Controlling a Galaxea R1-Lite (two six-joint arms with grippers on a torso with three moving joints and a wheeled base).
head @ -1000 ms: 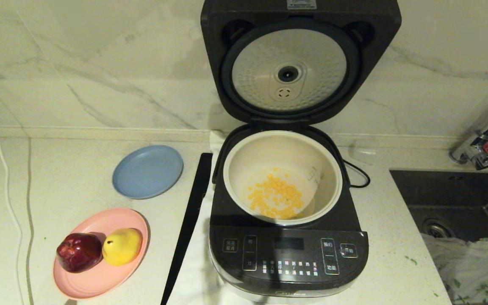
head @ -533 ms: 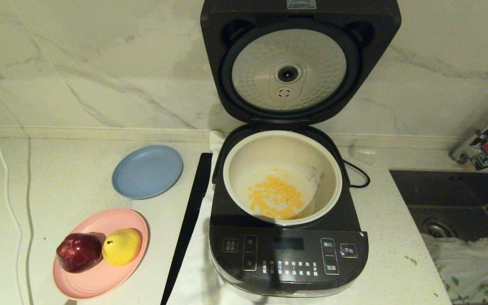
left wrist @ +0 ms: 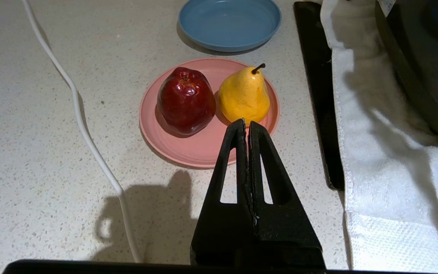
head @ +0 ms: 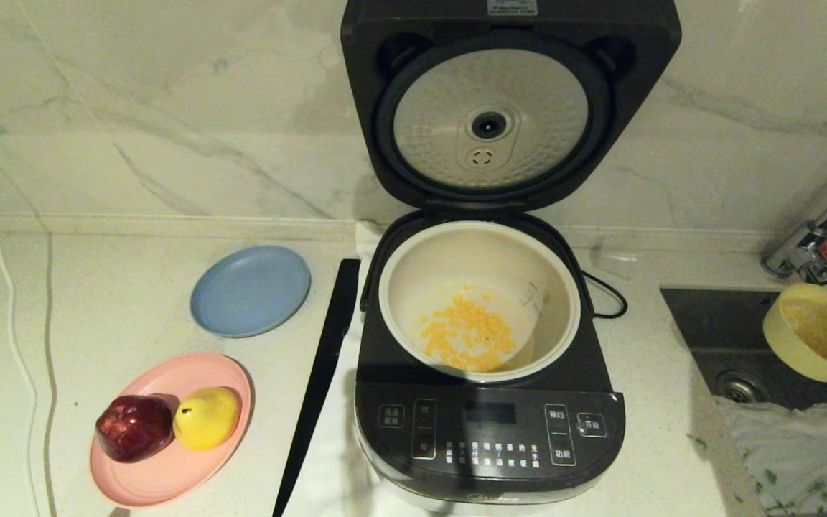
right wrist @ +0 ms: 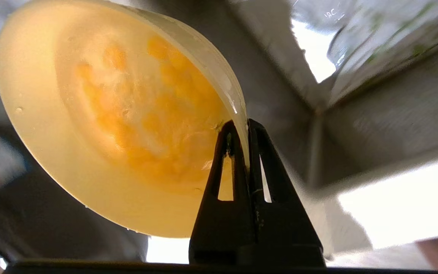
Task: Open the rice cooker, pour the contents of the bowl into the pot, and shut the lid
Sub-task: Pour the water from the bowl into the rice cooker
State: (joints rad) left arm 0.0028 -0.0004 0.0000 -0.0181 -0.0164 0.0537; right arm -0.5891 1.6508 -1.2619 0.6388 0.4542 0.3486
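Observation:
The dark rice cooker [head: 489,438] stands open, its lid [head: 491,118] raised upright with the dimpled silver plate facing me. The cream inner pot [head: 413,269] holds scattered yellow kernels [head: 467,334] on its floor. At the far right, above the sink, the pale yellow bowl [head: 812,330] hangs tilted toward the cooker with more kernels [right wrist: 143,114] inside. My right gripper [right wrist: 242,131] is shut on the bowl's rim [right wrist: 219,76]. My left gripper [left wrist: 246,123] is shut and empty, low over the counter near the pink plate [left wrist: 200,146].
A blue plate [head: 250,291] and the pink plate [head: 169,459] with a red apple [head: 133,427] and yellow pear [head: 207,416] lie left of the cooker. A black strip [head: 320,373] and white cloth [left wrist: 386,160] lie beside it. Sink [head: 736,337], rag [head: 794,452] and tap [head: 815,244] at right.
The bowl has come into view from the right edge, moving left over the sink toward the cooker. Cooker, pot and plates have not moved.

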